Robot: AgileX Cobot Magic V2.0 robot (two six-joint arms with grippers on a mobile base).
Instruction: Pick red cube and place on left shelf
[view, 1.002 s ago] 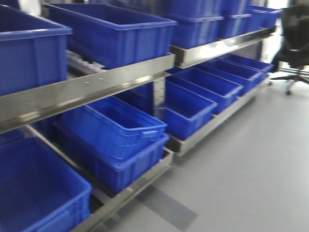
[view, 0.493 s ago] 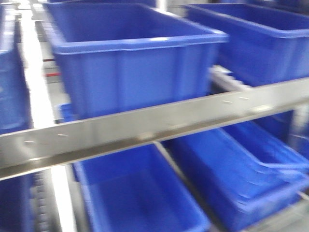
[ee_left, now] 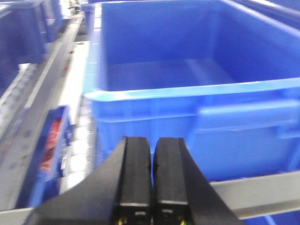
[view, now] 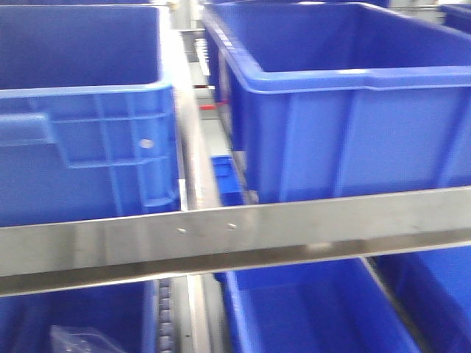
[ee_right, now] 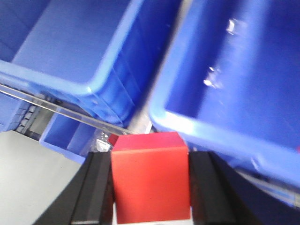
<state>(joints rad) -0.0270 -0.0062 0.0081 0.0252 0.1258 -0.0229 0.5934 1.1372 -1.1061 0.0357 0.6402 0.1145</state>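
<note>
red cube [ee_right: 150, 173]: clamped between the black fingers of the right tool [ee_right: 151, 192], in the air above the shelving, not on any shelf yet
right tool: grasping the cube, pads on opposite faces; can't tell how deep the hold is
left tool [ee_left: 152, 180]: clenched, fingers pressed together, nothing in it, facing a big blue bin [ee_left: 187, 93]
under cube: left-hand bin [ee_right: 70, 47] and right-hand bin [ee_right: 243, 84], with an open gap between their rims just below the cube
front view: steel rail [view: 235, 235] runs across in front of the bins; no tool in shot
risk 1: release here, and the cube likely falls into the gap or glances off a rim down to the floor [ee_right: 23, 164]
risk 2: bins all look alike, so it is easy to place on the wrong side instead of the left shelf
risk 3: lowering without clearance, fingers clip a rim or the rail and the cube twists in the hold
risk 4: views are blurred, so position is hard to judge
</note>
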